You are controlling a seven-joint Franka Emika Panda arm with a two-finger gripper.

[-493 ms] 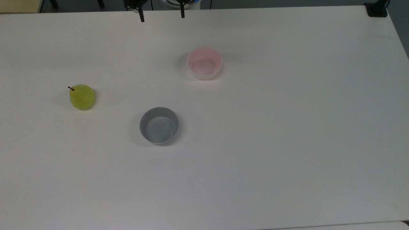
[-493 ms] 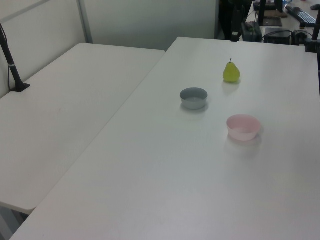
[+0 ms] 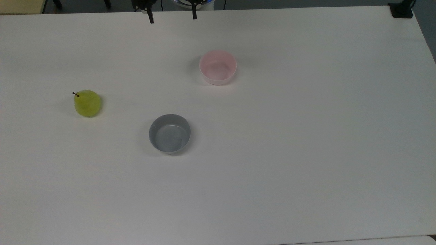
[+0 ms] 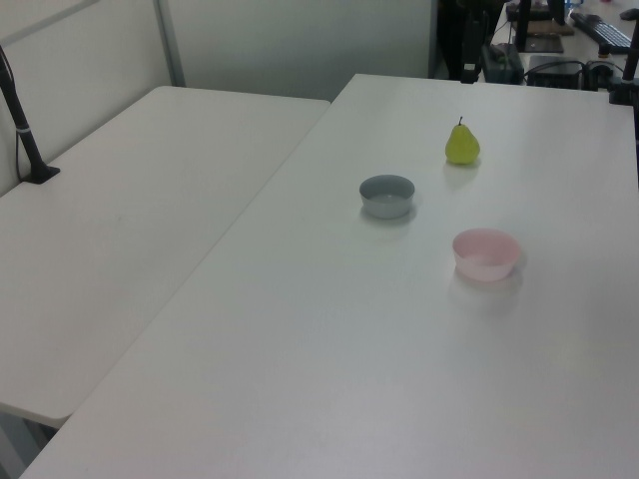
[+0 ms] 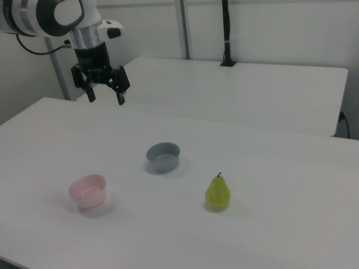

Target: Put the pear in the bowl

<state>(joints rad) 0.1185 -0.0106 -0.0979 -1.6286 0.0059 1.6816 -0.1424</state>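
Observation:
The yellow-green pear (image 3: 87, 103) (image 4: 461, 145) (image 5: 217, 193) stands upright on the white table, its dark stem up. The pale pink bowl (image 3: 218, 67) (image 4: 486, 254) (image 5: 88, 191) sits empty some way from it. My gripper (image 3: 172, 18) (image 5: 105, 96) hangs open in the air, high above the table's far edge in the top view, with nothing between its fingers. In the right view it is well above and behind the pink bowl, far from the pear.
An empty grey bowl (image 3: 169, 133) (image 4: 386, 196) (image 5: 163, 156) stands between the pear and the pink bowl. A second white table (image 4: 120, 220) adjoins this one. A black post (image 5: 226, 33) stands on it. A black mount (image 3: 402, 10) sits at the table's corner.

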